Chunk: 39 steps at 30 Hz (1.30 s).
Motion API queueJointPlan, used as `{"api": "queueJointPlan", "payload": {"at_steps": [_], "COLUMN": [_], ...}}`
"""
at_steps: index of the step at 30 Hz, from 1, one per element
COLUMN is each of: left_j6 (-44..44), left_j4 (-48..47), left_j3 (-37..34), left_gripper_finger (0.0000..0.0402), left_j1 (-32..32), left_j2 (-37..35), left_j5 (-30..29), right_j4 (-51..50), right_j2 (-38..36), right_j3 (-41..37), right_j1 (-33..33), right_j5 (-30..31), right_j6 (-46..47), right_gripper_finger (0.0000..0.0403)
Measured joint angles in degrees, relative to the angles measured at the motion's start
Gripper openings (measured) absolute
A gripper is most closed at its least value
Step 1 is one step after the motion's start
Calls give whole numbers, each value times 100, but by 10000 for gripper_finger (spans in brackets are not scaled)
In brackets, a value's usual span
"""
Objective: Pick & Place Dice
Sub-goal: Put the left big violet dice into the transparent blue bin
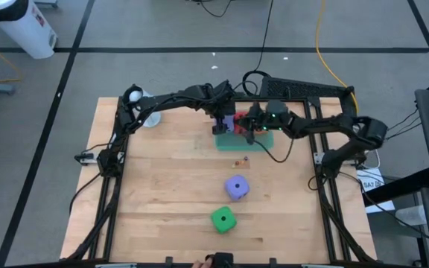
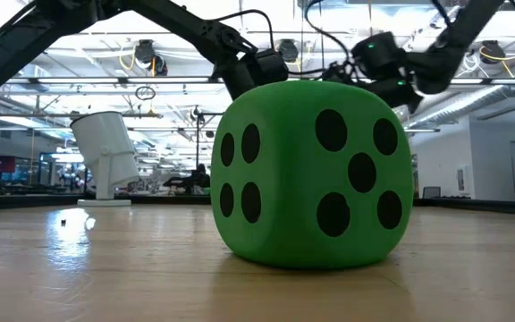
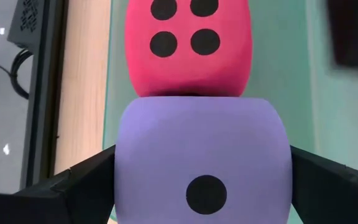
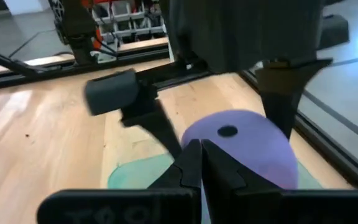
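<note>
Watching the left gripper, I am seeing its fingers spread wide against both sides of a purple die over the green tray, a red die touching it. Beside it, my right gripper is hovering fully closed, empty. Another purple die and the green die are sitting on the table.

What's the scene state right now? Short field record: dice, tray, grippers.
left gripper: over the green tray, fingers on either side of a purple die
red die: on the tray, touching that purple die
right gripper: shut, empty, beside the left one above the tray
second purple die: loose on the table
green die: loose on the table, near the front edge
orange die: cannot tell
</note>
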Motion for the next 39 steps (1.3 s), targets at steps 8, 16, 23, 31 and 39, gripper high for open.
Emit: {"api": "queueJointPlan", "payload": {"at_steps": [8, 16, 23, 31, 39], "left_j6": [188, 360, 538, 599, 614], "left_j4": [5, -62, 12, 435, 424], "left_j3": [-4, -22, -24, -20, 2], "left_gripper_finger": [400, 400, 400, 399, 397], "left_j1": [-51, -130, -150, -251, -255], "left_j2": [0, 33, 33, 20, -2], "left_j5": [49, 8, 44, 213, 331], "right_j4": [-886, -974, -997, -1179, -1158], "right_j2": [710, 1209, 1217, 1231, 1250], "right_j3": [752, 953, 947, 916, 930], "right_j1": [-187, -352, -352, -365, -380], "right_j5": [-315, -906, -912, -1068, -1039], "right_j6": [-218, -299, -346, -408, -389], "right_gripper_finger": [0, 0, 0, 0, 0]}}
